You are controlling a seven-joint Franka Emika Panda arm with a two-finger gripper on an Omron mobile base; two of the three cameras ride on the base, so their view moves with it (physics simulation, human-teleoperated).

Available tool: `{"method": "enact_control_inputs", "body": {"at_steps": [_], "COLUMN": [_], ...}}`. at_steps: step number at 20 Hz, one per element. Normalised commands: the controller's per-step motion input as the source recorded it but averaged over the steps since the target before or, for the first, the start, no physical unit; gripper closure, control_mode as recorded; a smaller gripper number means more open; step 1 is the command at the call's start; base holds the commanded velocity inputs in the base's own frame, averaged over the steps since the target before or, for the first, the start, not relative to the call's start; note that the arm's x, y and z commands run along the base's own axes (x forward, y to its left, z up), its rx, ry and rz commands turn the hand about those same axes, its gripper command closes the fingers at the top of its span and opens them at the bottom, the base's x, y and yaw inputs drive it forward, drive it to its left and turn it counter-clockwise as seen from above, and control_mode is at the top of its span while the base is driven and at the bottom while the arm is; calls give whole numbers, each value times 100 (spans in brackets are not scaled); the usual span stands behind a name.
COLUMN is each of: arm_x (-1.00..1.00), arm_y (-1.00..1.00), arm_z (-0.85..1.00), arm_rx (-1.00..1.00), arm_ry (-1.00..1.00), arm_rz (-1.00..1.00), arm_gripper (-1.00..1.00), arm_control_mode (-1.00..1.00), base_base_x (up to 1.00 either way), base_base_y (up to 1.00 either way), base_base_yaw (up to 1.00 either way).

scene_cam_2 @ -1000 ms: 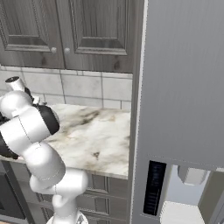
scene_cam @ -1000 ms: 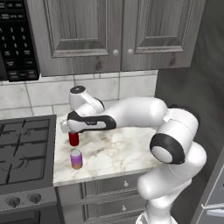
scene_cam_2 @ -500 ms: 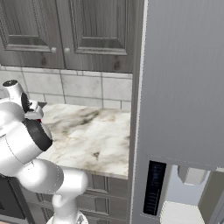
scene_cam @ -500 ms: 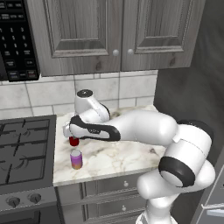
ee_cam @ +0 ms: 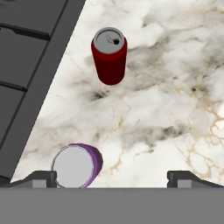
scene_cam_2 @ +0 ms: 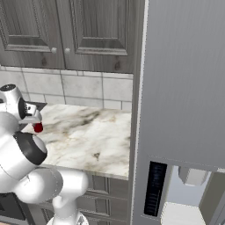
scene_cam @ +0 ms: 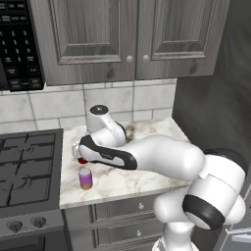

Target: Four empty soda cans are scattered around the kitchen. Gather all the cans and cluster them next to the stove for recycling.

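The end effector (ee_cam: 111, 177) hangs with its jaws spread wide and nothing between them, over the white-grey marble table (ee_cam: 175, 87). An upright red soda can (ee_cam: 110, 55) stands at upper centre; a purple can (ee_cam: 77, 166) sits lower left, beside the black gas stove (ee_cam: 26, 48).

Two soda cans upright on the marble counter beside the stove.
The red can (ee_cam: 109, 56) stands upright, silver top with pull tab visible, near the stove (scene_cam: 27, 171) edge. The purple can (ee_cam: 78, 165), with an orange band in the left base view (scene_cam: 85, 178), stands upright nearer the counter's front edge, apart from the red can and close to the stove's side.
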Motion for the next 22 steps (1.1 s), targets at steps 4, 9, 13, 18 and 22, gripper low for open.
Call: {"method": "enact_control_inputs", "body": {"at_steps": [4,9,13,18,22], "arm_x": [-2,-12,-15,-13,-12], "arm_y": [3,7,7,6,8], "arm_z": [8,5,4,0,0], "arm_rx": [0,0,0,0,0], "arm_ry": [0,1,3,3,3], "arm_rz": [0,0,0,0,0], "arm_gripper": [-100,-100,-100,-100,-100], "arm_control_mode": [-100,-100,-100,-100,-100], "base_base_x": [0,0,0,0,0], "base_base_y": [0,0,0,0,0], "base_base_yaw": [0,0,0,0,0]}}
